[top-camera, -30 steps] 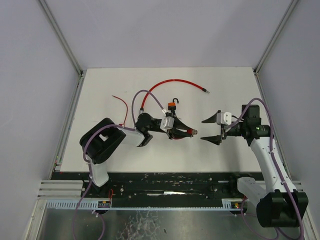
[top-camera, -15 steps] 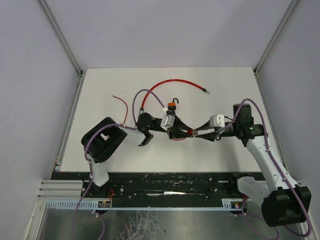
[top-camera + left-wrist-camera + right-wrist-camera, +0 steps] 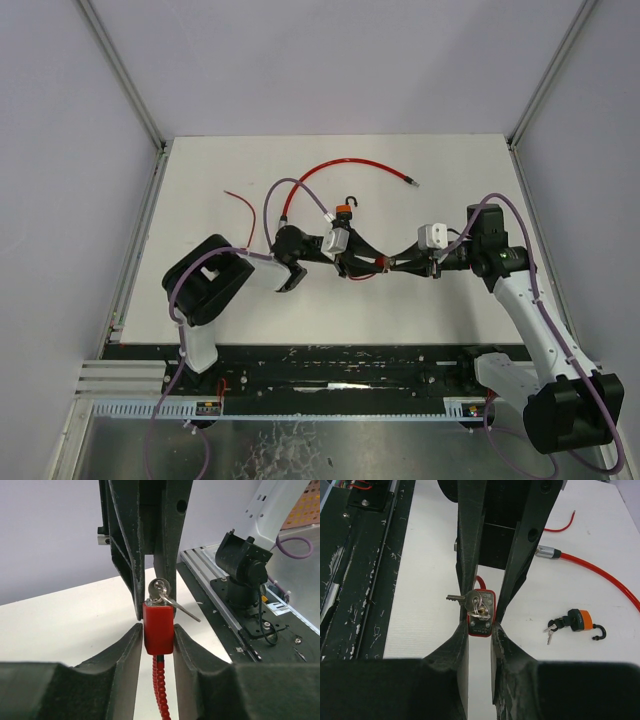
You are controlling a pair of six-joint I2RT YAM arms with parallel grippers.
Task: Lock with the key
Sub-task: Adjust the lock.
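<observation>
**Right pincer closes in on the key**

The red lock (image 3: 159,636) hangs above the table (image 3: 450,200) near its middle, held between the two arms. The key (image 3: 159,589) sits in its face, and a second key (image 3: 182,609) dangles from the same ring. A red cable (image 3: 335,165) runs from the lock's lower end and loops under the left gripper.

The left gripper (image 3: 158,628) is clamped on the lock's body. Its jaws are narrowed to the width of the red case, with one pad pressing each side.

What has just changed is on the other side. A second ago the right gripper (image 3: 481,630) stood to the right of the lock, clear of it, with its jaws spread wide. It has since moved in and drawn its jaws together, and they now flank the key end of the lock closely. We cannot tell whether the pads are pinching the key or only touching the case beside it.

The left arm and the lock have barely shifted over that second. The orange padlock (image 3: 577,620) lies where it was, untouched, further back on the table.

We judge this to be the grasp that comes before the turn. If the right gripper does have the key, a wrist roll would follow while the left gripper holds the body steady. If the pads are on the case instead, that roll would twist the whole lock rather than the key.
</observation>
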